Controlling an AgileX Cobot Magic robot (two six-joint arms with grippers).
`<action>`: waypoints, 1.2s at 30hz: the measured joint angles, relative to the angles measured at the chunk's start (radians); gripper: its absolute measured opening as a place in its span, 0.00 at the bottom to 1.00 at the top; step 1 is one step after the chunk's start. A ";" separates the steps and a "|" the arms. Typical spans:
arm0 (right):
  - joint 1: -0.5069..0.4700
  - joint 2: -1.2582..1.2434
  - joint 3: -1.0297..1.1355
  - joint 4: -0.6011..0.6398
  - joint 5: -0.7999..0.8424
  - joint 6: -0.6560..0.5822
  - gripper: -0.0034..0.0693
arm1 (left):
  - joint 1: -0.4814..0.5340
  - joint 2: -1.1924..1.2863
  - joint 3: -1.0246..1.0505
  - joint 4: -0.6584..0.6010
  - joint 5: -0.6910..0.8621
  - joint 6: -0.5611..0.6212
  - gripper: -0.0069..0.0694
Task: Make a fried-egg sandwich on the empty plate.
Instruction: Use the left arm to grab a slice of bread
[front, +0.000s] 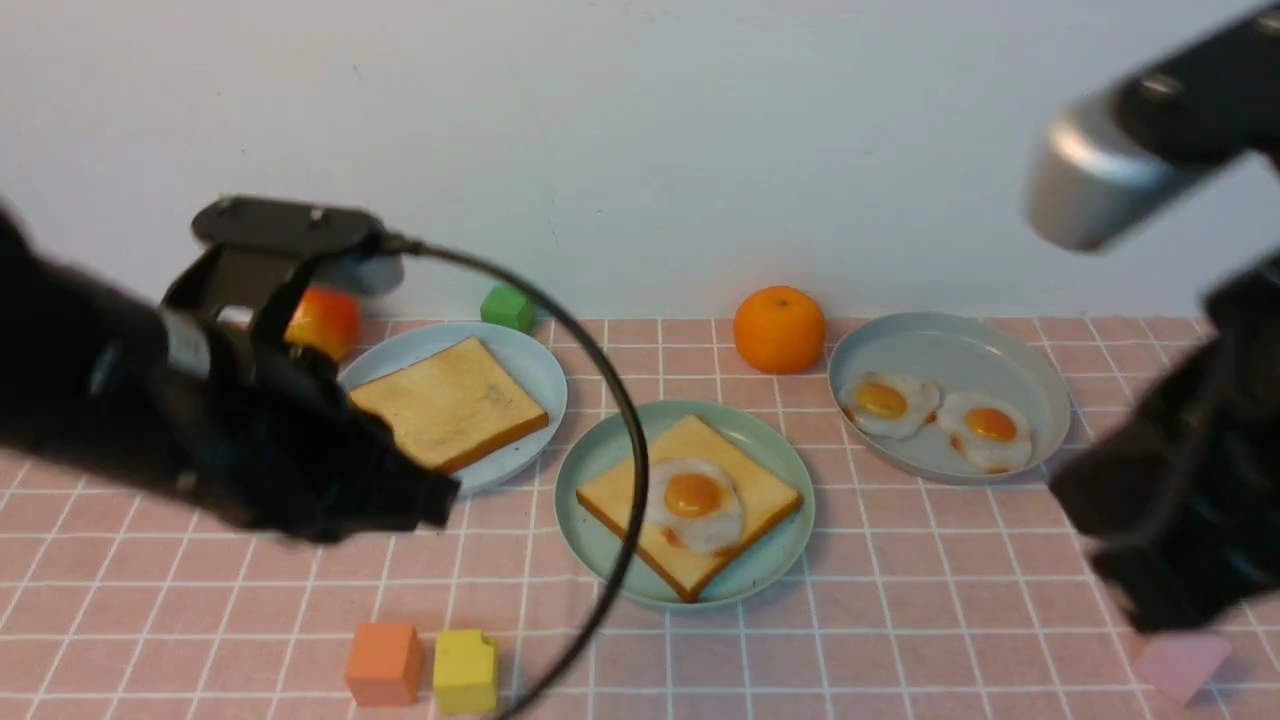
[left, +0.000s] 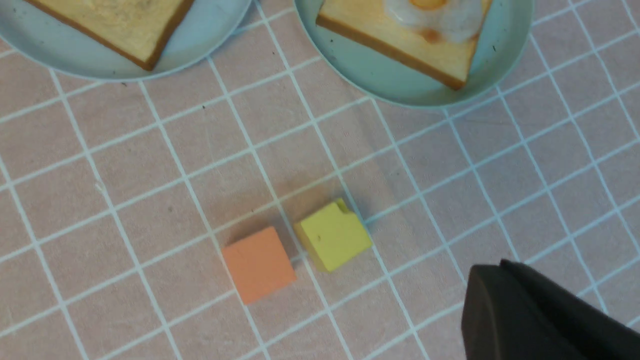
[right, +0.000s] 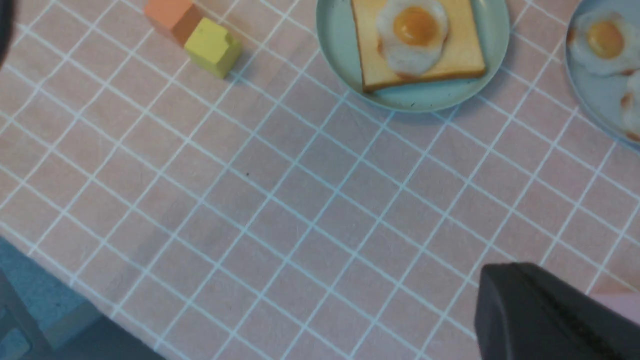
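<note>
Teal round plastic plate (front: 770, 567) sits mid-cloth, bearing one golden square toast slice (front: 700, 435) topped by a white-and-yellow fried egg (front: 693, 503). The second toast slice (front: 450, 402) lies on the pale sky-blue plate (front: 530, 362) just left of it. Left gripper (front: 435, 500) and right gripper (right: 500, 300) both hover over the pink checked cloth (front: 900, 620), jaws pressed together, gripping nothing.

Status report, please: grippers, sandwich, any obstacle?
Left gripper, right gripper: both shut, empty. Teal plate: toast, egg on top; second toast on sky-blue plate. Cable crosses teal plate in front view.
</note>
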 joint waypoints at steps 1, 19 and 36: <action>0.000 -0.038 0.041 0.003 -0.001 0.000 0.04 | 0.062 0.068 -0.039 -0.080 0.017 0.070 0.11; 0.000 -0.409 0.216 0.038 -0.080 -0.003 0.05 | 0.082 0.592 -0.390 0.057 -0.106 0.208 0.29; 0.000 -0.491 0.216 0.046 -0.080 0.000 0.06 | 0.082 0.786 -0.393 0.291 -0.339 0.285 0.74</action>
